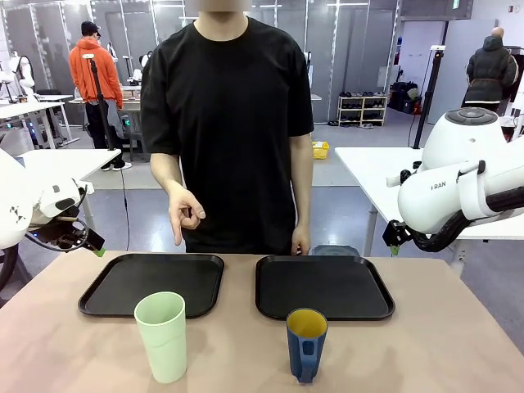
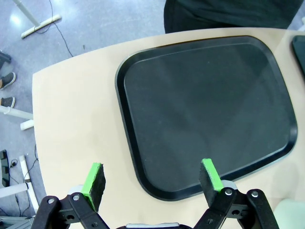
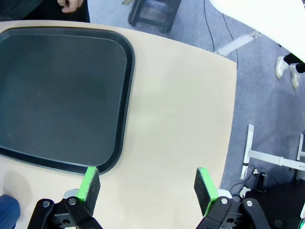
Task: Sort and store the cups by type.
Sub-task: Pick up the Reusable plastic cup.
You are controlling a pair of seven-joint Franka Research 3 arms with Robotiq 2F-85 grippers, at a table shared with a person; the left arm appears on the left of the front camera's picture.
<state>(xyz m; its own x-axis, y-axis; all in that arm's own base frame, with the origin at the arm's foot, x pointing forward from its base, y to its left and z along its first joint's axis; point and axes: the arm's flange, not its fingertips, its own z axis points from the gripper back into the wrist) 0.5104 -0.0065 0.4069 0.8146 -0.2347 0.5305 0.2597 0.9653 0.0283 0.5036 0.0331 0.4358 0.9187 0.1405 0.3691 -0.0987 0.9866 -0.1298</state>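
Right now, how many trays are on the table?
2. The left tray lies behind the green tumbler; the right tray lies behind the blue mug.

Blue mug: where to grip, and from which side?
Probably the mug body just under the rim, with the right gripper coming down from above, jaws either side. It stands upright and its handle faces the robot, so a side-to-side pinch clears it.
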